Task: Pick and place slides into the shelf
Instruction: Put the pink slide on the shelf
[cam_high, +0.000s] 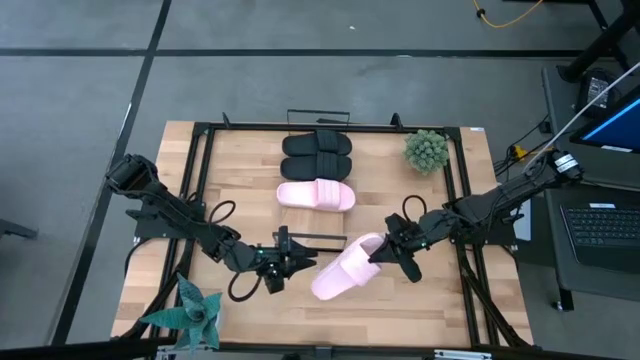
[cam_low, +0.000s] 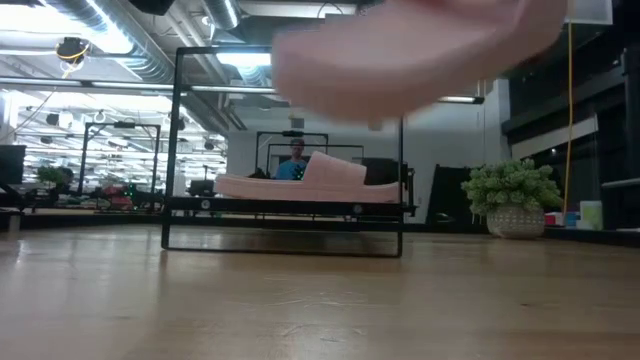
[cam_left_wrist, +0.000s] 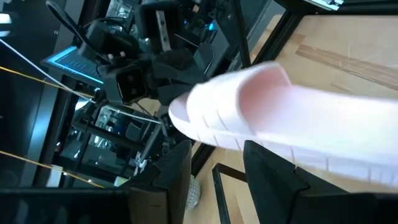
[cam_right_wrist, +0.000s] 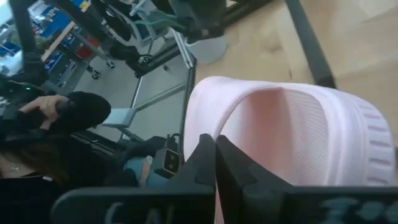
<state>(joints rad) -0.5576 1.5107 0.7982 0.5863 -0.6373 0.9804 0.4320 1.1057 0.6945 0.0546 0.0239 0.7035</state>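
Observation:
The shelf (cam_high: 318, 118) stands mid-table toward the far edge, with wire rails at its ends. Two black slides (cam_high: 318, 155) and one pink slide (cam_high: 316, 194) lie flat on it; the low view shows that pink slide (cam_low: 310, 182) on the board (cam_low: 290, 208). The second pink slide (cam_high: 345, 268) is in the air near the shelf's near end, a blurred pink shape high in the low view (cam_low: 400, 50). My right gripper (cam_high: 385, 250) is shut on it. My left gripper (cam_high: 287, 258) is open beside the slide's left side, its fingers (cam_left_wrist: 273, 174) just left of the sole's free end, not yet touching it. My right gripper pinches the pink slide between its two fingers (cam_right_wrist: 214, 158) at the rim of the strap end (cam_right_wrist: 199, 118), coming level from the table's right. The slide is lifted clear of the table and tilted, its other end (cam_high: 325, 288) pointing toward the near edge.
A green potted plant (cam_high: 427, 150) stands at the far right of the table, and a teal plant (cam_high: 195, 312) at the near left corner. Black frame bars (cam_high: 200, 170) run along the table's sides. A person (cam_low: 295, 158) sits beyond the far edge.

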